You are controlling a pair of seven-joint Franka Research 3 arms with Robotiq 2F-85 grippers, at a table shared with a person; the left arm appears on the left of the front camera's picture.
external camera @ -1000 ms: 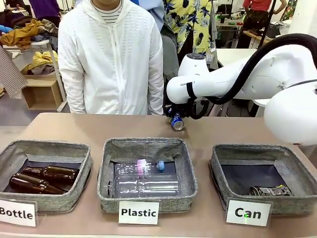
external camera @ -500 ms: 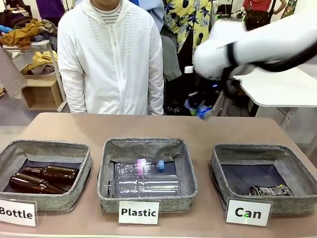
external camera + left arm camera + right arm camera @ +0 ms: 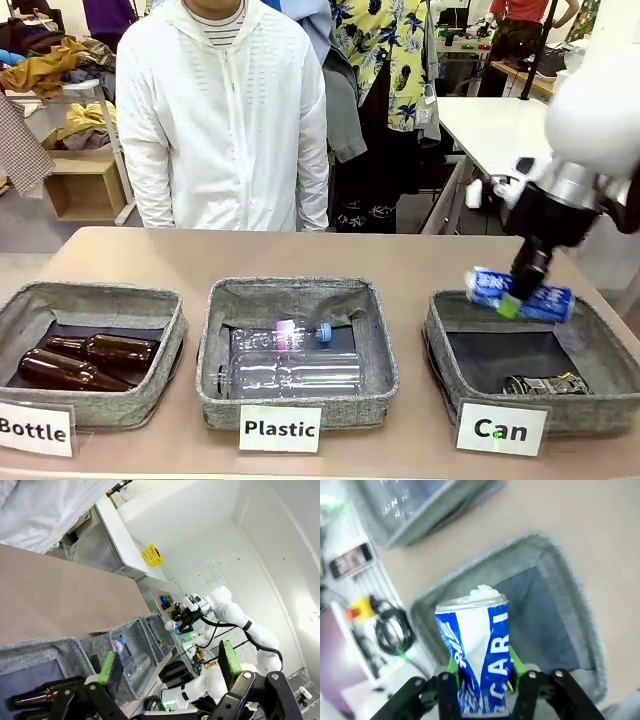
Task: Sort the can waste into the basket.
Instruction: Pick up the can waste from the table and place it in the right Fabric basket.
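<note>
Right gripper (image 3: 522,292) reaches down, clamped on the blue can (image 3: 518,294), above the Can basket (image 3: 446,352)

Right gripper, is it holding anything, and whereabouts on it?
The right gripper holds the blue can across the middle of its body, above the Can basket.

Right gripper (image 3: 512,303) pointing down, jaws clamped; left gripper (image 3: 167,666) jaws wide apart.
</note>
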